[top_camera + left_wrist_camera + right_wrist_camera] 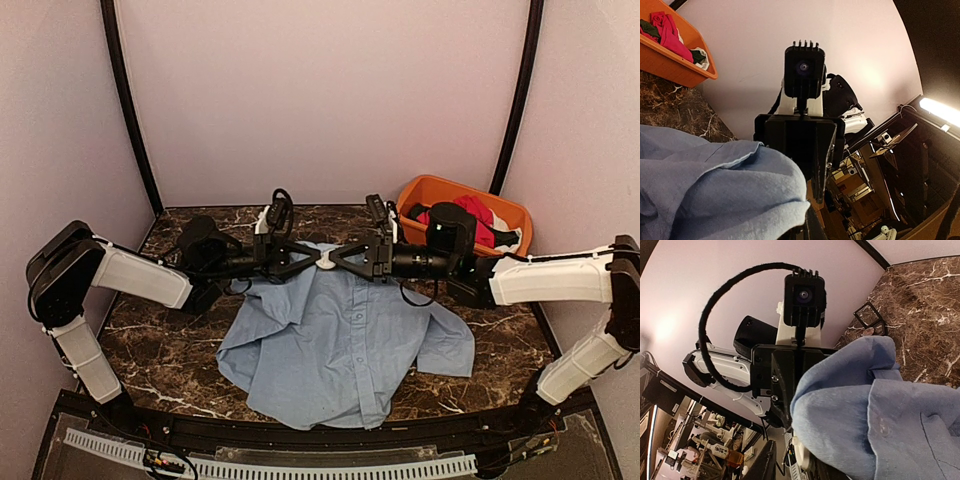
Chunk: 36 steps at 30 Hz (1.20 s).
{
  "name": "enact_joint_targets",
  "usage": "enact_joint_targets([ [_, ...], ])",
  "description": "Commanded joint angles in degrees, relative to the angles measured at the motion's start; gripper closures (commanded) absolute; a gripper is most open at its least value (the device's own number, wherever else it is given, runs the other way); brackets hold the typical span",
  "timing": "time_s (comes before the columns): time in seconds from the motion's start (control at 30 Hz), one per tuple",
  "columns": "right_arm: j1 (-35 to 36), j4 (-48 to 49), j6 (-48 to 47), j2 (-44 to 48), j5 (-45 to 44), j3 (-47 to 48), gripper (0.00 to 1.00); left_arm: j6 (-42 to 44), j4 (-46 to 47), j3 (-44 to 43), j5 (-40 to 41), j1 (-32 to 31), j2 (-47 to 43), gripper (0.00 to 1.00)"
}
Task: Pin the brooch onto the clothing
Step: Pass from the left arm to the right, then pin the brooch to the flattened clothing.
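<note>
Light blue thin cloth, the shirt (340, 345), lies spread on the dark marbled surface (160, 350) with its collar end raised between the two arms at the far middle. In both wrist views a bunched fold of it fills the foreground and covers the fingertips. The left hand (303, 262) is pressed together and holds the white brooch at its fingertips. The right hand (347, 260) meets it from the other side, just beside it. Cloth hides its fingers too, so I cannot tell whether they are spread or pinching. A small whitish patch (325, 263) shows where the hands meet. This is the brooch. At the far right corner an orange bin (505, 215) holds a red garment (482, 215) and something dark, partly hidden by the right arm. A black cable loop (705, 330) arcs beside the left arm in the right wrist view. The clutter beyond the enclosure is too blurred for any writing to be read.
</note>
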<state>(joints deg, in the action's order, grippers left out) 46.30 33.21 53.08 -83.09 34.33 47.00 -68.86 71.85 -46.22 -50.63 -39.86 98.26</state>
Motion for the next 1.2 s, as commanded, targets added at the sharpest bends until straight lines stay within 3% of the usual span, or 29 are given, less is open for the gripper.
enact_joint_targets([
  [0.0,-0.6,4.0,-0.8,-0.9,1.6,2.5,0.79,2.0,-0.1,0.7,-1.2,0.1,-0.8,0.99],
  [0.27,-0.7,4.3,-0.8,-2.6,2.9,2.5,1.00,1.6,0.1,0.7,-1.0,0.1,-0.9,0.99],
  [0.33,-0.7,3.5,-1.4,-2.4,2.3,2.3,1.00,1.4,0.2,0.7,-1.2,0.1,-0.8,0.98],
  [0.53,-0.6,-2.9,-5.6,-0.3,-0.4,3.0,1.00,1.1,-2.0,0.1,-2.4,0.1,-1.8,0.82],
  [0.77,-0.8,-11.2,-11.1,1.8,-3.0,4.6,1.00,4.9,-9.4,-1.0,-3.8,0.1,-4.1,0.81],
  [1.17,-0.7,-13.6,-12.1,1.4,-3.1,4.9,1.00,9.7,-17.1,-3.6,-3.8,0.1,-3.8,0.83],
])
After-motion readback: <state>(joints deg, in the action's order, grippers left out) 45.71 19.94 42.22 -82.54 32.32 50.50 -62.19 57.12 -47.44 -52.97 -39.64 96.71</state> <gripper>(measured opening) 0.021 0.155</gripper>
